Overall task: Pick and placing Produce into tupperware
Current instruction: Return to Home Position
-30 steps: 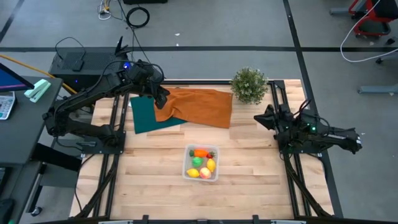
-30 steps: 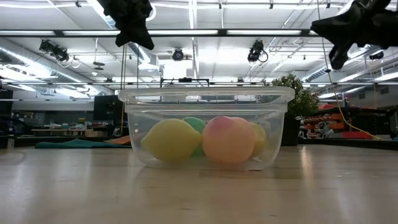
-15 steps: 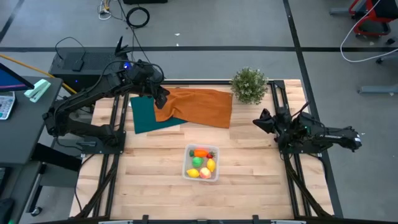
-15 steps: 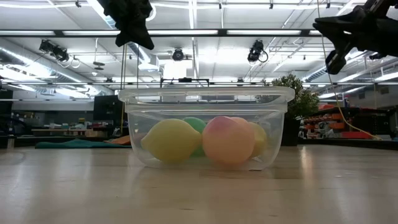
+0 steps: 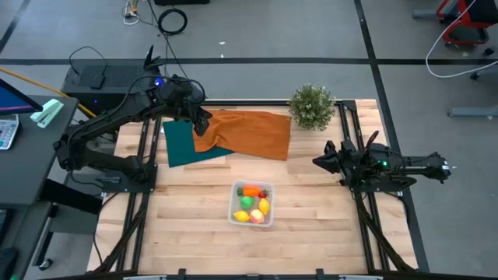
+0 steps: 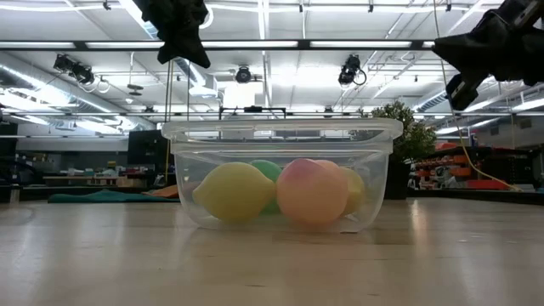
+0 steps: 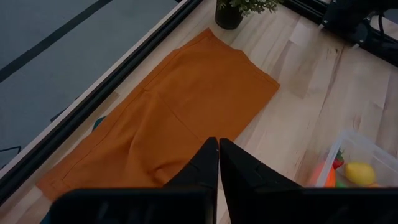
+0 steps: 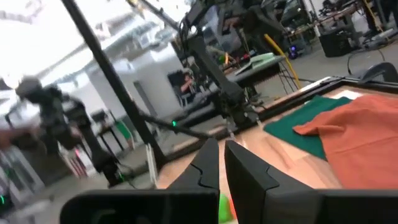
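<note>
Right hand [image 5: 317,161], closed and empty, is folding back at 3 o'clock. Left hand [image 5: 204,127], likewise closed, is hovering at 11 o'clock, since produce [image 5: 263,206] is filling tupperware [image 5: 233,207].

Six produce pieces [image 5: 250,190], one tupperware [image 5: 233,204], two cloths [image 5: 253,134], one plant [image 5: 312,106]

We see L gripper [image 5: 204,124] up at 11 o'clock, fingers pressed together; R gripper [image 5: 317,161] at 3 o'clock, fingers together too, arm folded back.
</note>
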You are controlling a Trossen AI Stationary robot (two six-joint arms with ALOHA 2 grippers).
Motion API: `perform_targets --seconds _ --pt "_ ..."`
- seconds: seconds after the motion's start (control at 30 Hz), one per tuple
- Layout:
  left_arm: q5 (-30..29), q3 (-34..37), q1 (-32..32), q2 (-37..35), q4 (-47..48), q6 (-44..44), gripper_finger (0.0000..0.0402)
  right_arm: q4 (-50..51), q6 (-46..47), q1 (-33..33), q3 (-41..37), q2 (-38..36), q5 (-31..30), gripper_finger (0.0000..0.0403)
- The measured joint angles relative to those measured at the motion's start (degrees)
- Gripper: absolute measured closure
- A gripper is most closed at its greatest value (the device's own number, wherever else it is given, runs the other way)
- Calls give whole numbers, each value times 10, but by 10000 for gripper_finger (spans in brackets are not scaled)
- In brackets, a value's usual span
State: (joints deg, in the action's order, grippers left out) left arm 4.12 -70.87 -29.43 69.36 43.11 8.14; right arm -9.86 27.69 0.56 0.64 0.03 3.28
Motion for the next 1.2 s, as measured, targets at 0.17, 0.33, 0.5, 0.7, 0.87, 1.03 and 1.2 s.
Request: perform_targets --seconds 0.17,0.33,0.5,0.7,0.87,1.03,1.2 --pt "0 0 0 0 0 2 379 43 -51 0 0 0 20 403" --pt "0 0 1 0 0 2 387 77 -67 0 0 1 20 403" --pt "0 0 1 0 0 1 389 76 -77 0 -1 1 20 403" --pt "0 0 0 0 0 1 380 101 -79 0 6 1 20 403" --pt "0 0 0 0 0 1 379 103 -79 0 7 1 20 403" --pt "0 0 0 0 0 0 387 104 -79 0 8 1 21 403" --pt "0 0 0 0 0 0 389 105 -137 0 9 1 18 403"
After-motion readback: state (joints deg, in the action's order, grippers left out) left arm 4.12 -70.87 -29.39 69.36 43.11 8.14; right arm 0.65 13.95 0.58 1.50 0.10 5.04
